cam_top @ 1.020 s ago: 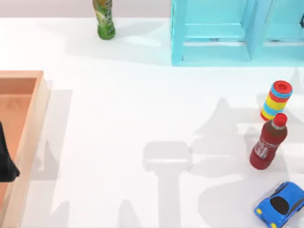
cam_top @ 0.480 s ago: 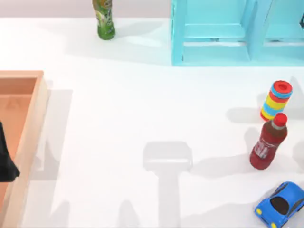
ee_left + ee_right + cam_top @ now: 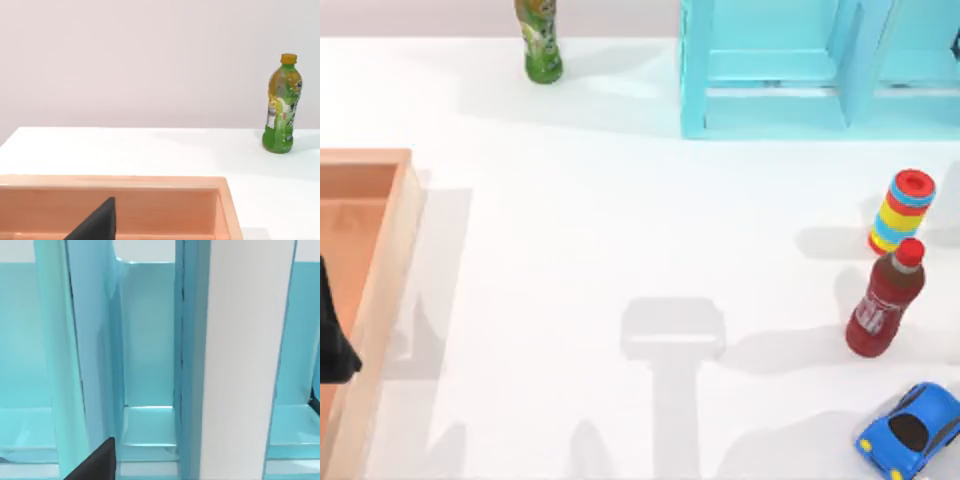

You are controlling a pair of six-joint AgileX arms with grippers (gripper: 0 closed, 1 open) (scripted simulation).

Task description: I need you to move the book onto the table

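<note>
Right pincer [image 3: 95,462] sits up close against the turquoise shelf unit [image 3: 770,70]; the book [image 3: 240,360] stands upright just ahead. How wide it's open, can't tell. Left pincer [image 3: 332,330] parked over the wooden tray [image 3: 380,260].

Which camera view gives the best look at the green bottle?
The left wrist view: the green bottle stands there whole, from orange cap to base, upright on the table. The top view has it at the far edge, left of the turquoise shelf, with its cap cut off.
</note>
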